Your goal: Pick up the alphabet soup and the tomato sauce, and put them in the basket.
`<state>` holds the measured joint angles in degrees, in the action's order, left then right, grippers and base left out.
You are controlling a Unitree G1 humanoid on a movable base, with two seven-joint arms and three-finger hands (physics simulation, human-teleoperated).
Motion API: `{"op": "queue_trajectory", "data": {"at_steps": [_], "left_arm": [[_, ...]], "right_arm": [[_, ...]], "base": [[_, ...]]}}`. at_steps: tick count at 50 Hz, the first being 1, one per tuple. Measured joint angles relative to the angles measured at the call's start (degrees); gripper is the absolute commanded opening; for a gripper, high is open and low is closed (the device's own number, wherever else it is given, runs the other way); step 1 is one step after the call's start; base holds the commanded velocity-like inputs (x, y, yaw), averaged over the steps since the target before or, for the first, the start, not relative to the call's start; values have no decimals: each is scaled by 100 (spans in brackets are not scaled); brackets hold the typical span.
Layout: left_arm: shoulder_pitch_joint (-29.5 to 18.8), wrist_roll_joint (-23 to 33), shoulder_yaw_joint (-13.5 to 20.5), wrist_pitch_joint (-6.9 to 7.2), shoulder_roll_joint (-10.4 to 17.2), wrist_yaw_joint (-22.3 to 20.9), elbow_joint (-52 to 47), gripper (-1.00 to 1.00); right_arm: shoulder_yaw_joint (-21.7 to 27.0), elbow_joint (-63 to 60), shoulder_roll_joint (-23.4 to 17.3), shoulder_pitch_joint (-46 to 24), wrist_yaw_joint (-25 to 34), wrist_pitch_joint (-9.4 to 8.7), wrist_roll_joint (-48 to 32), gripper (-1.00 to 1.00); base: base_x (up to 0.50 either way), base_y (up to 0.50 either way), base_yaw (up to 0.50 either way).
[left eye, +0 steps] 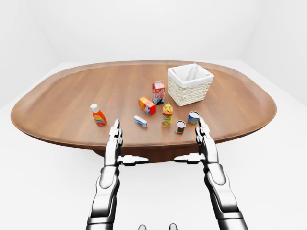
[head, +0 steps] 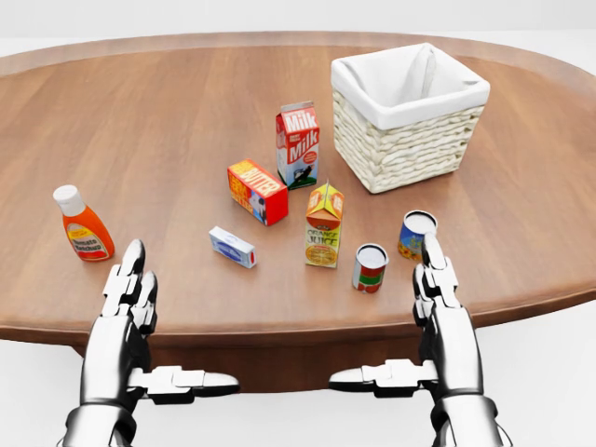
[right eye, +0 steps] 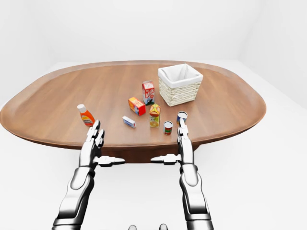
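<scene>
Simulated test room, no home or shop | blank white walls (left eye: 144, 24) and floor (left eye: 38, 191) filling every edge | lone oval wooden table (left eye: 72, 96) at centre | flat, shadowless rendered look, groceries (head: 298, 144) scattered mid-frame

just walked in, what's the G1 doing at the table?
Nothing is grasped yet. Both hands are open at the table's near edge: the left hand below the orange sauce bottle, the right hand just below a blue-labelled can. A red-labelled can stands left of it, beside the orange juice carton. The milk carton and two small boxes are untouched. As far as it shows, the wicker basket holds nothing.
</scene>
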<state>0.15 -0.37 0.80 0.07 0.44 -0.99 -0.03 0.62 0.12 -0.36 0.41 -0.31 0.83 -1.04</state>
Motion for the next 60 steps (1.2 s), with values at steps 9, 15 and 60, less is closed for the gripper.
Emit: {"op": "queue_trajectory", "data": {"at_steps": [9,15,60], "left_arm": [[13,-17,74,17,41,-100,5,100],[41,0,90,-43,51,-128,-10,100],[494,135,131,-507,8,-2,-1110,100]], "right_arm": [[22,-145,-27,97,-85,43,-234,100],[3,-310,-33,187,-168,155,-443,100],[-161,-1880,34,821,-699,417,-1448,100]], "base": [[0,0,0],[0,0,0],[0,0,0]]}}
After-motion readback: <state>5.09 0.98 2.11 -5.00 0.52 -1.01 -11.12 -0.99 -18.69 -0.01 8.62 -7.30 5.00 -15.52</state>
